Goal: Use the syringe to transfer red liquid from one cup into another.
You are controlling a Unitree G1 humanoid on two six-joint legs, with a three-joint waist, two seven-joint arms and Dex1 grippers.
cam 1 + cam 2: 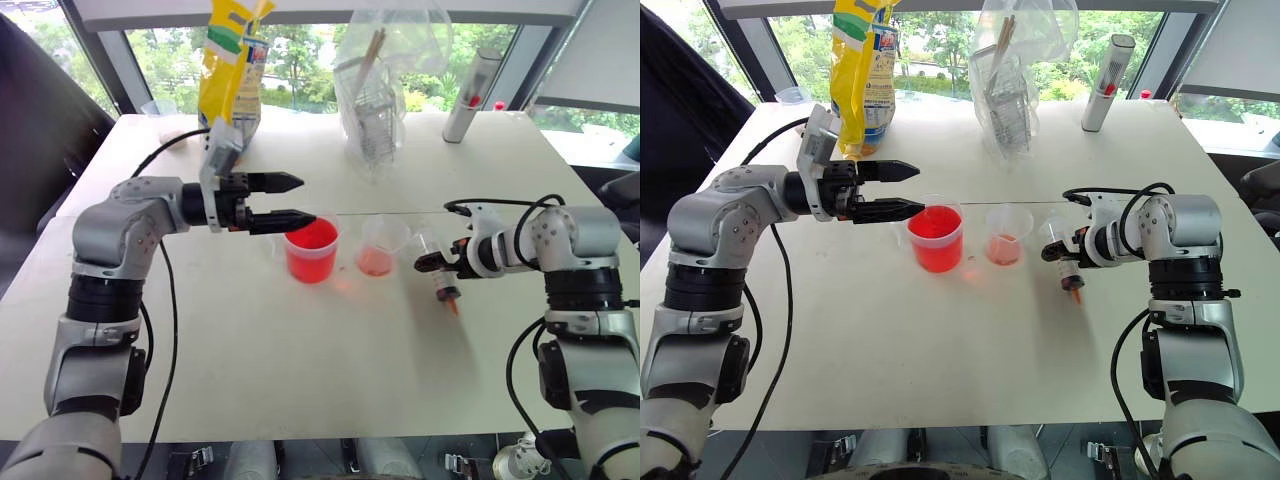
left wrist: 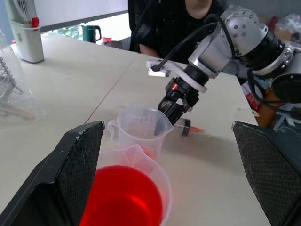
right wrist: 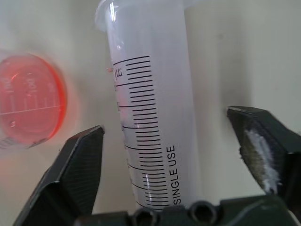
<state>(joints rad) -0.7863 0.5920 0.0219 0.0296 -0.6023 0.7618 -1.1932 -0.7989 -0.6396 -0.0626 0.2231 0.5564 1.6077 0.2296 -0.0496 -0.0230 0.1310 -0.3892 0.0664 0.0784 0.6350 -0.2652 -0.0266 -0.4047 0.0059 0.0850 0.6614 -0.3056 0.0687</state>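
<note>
Syringe (image 3: pixel 153 127) lies on the table between the right arm's spread, downward-angled fingers (image 3: pixel 82 165); left fingers (image 1: pixel 275 200) level, spread.

My left gripper (image 1: pixel 290 198) is held level, pointing rightward, fingers (image 1: pixel 277 182) spread wide. My right gripper (image 3: pixel 178 155) pitches downward at the tabletop (image 1: pixel 300 370), fingers (image 3: pixel 77 165) parted, gripping nothing.
</note>
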